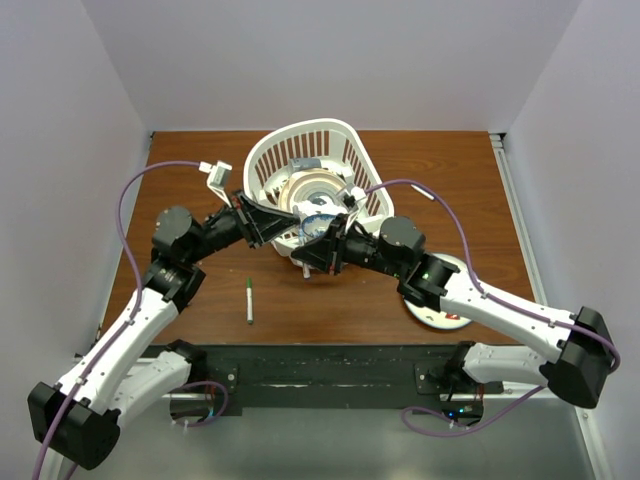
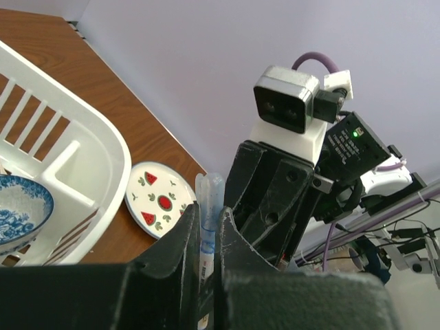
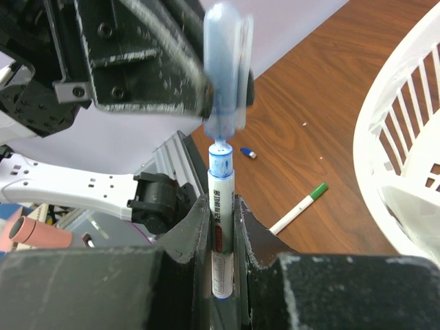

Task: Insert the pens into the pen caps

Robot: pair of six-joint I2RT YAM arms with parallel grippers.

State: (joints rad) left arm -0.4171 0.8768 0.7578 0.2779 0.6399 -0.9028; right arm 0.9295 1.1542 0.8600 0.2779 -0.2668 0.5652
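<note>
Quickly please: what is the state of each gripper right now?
The left gripper is closed on the blue cap.
The right gripper is closed on the pen.

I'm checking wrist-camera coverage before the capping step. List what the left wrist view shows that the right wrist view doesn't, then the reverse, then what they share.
Left wrist only: a watermelon plate, a blue-patterned bowl in the white basket, and the right arm's wrist camera.
Right wrist only: a green-ended pen lying on the table, and a small blue piece near it.
Both: the blue cap held by the left gripper, the barrel of the white pen clamped in the right gripper, the white basket, the table.
</note>
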